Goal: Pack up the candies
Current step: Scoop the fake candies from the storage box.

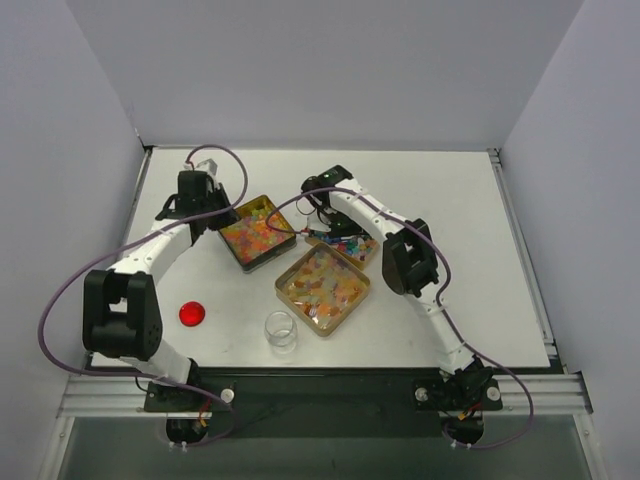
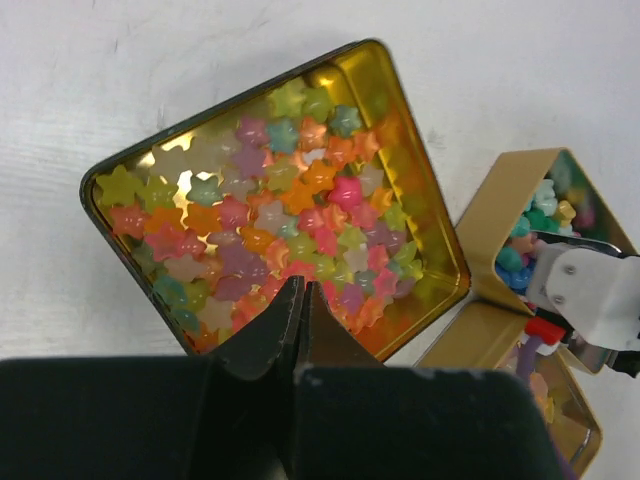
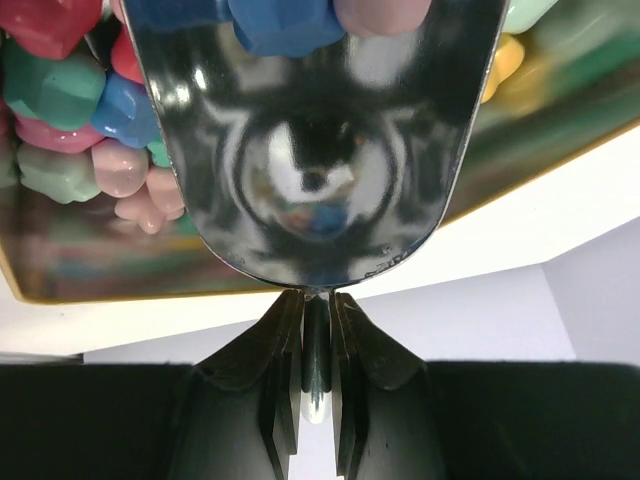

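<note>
The candies are small pastel and orange star-shaped sweets lying in three open tins. A dark-rimmed gold tin (image 1: pixel 256 232) holds mixed candies (image 2: pixel 290 200). My left gripper (image 2: pixel 301 285) is shut and empty, just above this tin's near edge; in the top view it (image 1: pixel 220 214) is at the tin's left. My right gripper (image 3: pixel 316 300) is shut on the handle of a shiny metal scoop (image 3: pixel 315 150). The scoop's bowl is pushed into the candies (image 3: pixel 60 100) of a small tin (image 1: pixel 350 247), with blue and pink ones at its mouth. A larger gold tin (image 1: pixel 322 290) holds orange and yellow candies.
An empty clear glass jar (image 1: pixel 281 331) stands near the front, between the arms. A red round lid (image 1: pixel 192 313) lies on the table to its left. The small tin's gold wall (image 2: pixel 505 205) and the right arm's white wrist (image 2: pixel 590 300) show in the left wrist view.
</note>
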### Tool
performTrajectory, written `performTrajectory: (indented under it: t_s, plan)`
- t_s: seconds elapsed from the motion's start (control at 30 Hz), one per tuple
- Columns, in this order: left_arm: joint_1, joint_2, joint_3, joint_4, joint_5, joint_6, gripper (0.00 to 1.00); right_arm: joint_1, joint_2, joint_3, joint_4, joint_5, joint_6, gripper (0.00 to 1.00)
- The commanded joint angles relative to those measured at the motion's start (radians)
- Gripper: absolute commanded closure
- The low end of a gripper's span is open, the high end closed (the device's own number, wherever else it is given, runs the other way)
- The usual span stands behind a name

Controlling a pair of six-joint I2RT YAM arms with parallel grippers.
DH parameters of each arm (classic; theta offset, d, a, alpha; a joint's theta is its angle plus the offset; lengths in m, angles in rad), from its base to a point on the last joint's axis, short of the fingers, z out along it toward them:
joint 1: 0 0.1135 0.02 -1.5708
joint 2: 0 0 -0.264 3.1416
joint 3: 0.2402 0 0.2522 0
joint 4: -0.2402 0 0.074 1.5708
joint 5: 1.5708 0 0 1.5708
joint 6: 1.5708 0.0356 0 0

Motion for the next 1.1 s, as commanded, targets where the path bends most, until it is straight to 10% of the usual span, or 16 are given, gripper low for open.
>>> performTrajectory:
  t_s: [0.0, 1.07]
  plan:
    - [0.026, 0.042, -0.031, 0.083, 0.149, -0.087, 1.0, 0.01, 0.017, 0.03, -0.006, 0.052, -0.019, 1.0]
    - [-0.127, 0.282, 0.01, 0.152, 0.301, -0.131, 1.0, 0.048, -0.018, -0.073, 0.198, -0.406, 0.027, 1.0]
